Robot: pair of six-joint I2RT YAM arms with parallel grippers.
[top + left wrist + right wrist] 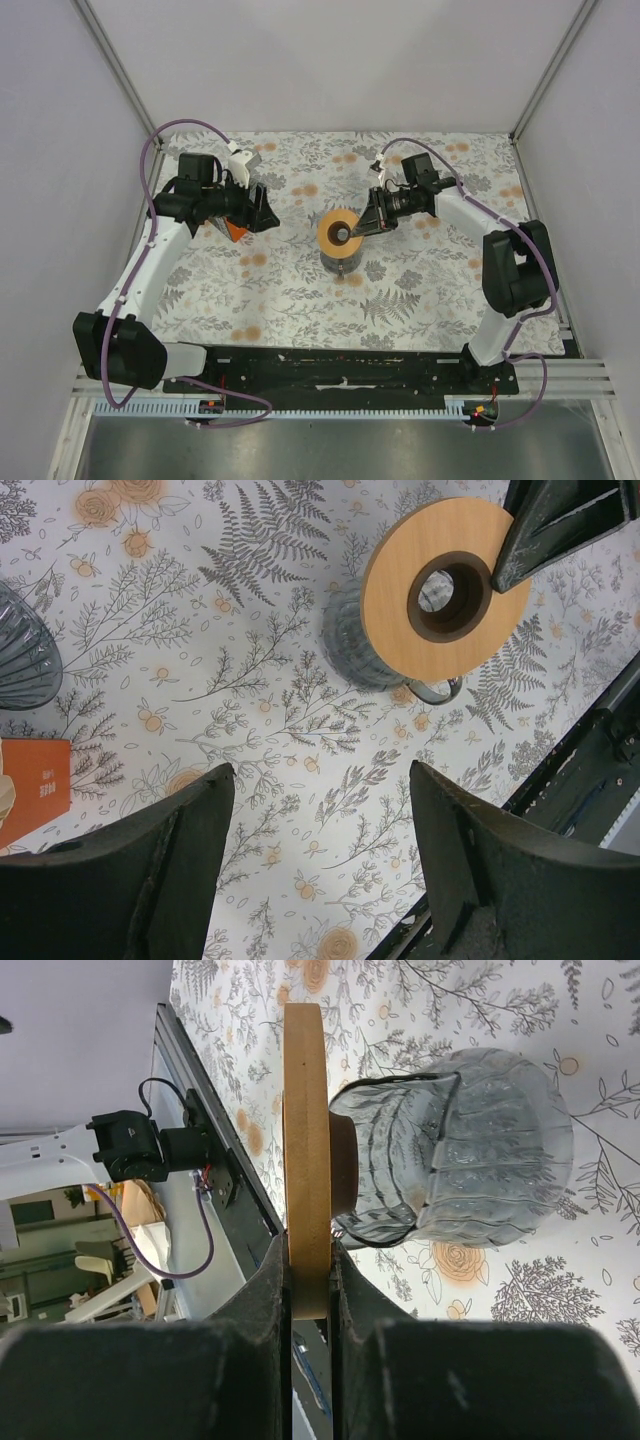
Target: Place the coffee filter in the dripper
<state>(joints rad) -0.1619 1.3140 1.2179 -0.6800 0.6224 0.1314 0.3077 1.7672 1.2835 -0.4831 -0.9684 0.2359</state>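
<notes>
One flat amber-brown ring of smooth wood, round with a single centre hole, is seen resting on top of one clear grey glass cup, whose wall is ribbed and which carries a thin wire handle. The ring's rim is pinched between the two fingers of the right gripper. The left gripper is held above the fern-and-flower tablecloth, its fingers spread wide with nothing between them. At the left edge of the left wrist view, one dark, see-through ribbed shape is cut off by the frame; it is probably the dripper, well apart from the ring. Just beside it one orange packet is laid flat.
</notes>
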